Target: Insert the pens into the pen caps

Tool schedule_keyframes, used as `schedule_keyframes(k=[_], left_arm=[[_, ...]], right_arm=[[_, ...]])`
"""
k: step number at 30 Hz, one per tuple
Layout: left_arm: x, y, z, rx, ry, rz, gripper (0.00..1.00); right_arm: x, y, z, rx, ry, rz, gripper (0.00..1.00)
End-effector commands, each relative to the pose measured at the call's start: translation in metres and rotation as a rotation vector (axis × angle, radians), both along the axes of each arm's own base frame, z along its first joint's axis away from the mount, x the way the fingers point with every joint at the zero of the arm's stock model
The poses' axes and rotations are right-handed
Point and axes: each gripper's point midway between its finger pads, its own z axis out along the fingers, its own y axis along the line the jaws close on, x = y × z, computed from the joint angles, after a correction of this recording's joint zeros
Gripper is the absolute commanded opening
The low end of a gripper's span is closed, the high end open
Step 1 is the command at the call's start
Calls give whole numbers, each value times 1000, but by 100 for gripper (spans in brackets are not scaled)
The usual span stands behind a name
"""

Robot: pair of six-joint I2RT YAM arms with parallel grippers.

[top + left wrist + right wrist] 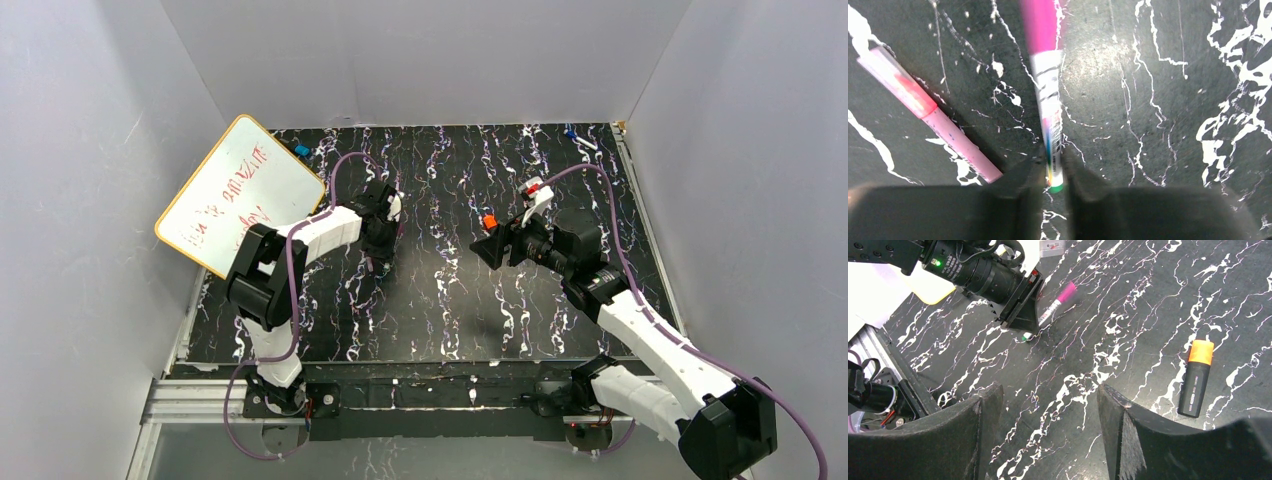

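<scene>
My left gripper (1054,172) is down at the table, its jaws closed against the green-tipped end of the whitish pen (1050,120). The pen's far end is magenta (1040,25). The same pen shows in the right wrist view (1050,312), under the left gripper (1015,297). The thin pink pen (948,132) lies flat on the table just left of it. My right gripper (1048,405) is open and empty above the table. The black marker with an orange end (1196,377) lies flat to its right. The dark purple cap is not in view.
A whiteboard with red writing (240,190) leans at the back left with a small blue object (302,150) beside it. Another small blue object (570,131) lies at the back right corner. White walls enclose the dark marbled table (440,300).
</scene>
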Motion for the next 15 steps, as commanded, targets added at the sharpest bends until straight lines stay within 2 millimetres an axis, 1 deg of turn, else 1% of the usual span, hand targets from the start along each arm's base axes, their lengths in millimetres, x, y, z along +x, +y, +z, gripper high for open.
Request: schedule_keyframes(k=[1,8,13,15], left_arm=[[0,1,2,24,7,-9,0],[1,2,1,28,3,-5,0],[-1,2,-6,37,23,-6,0],[-2,3,-9,42,33,-5,17]], right_arm=[[3,2,10,19,-35,7,77],[2,1,7,16,-29,8,76],[2,2,5,14,-24,10,76],[2,2,5,14,-23,12,76]])
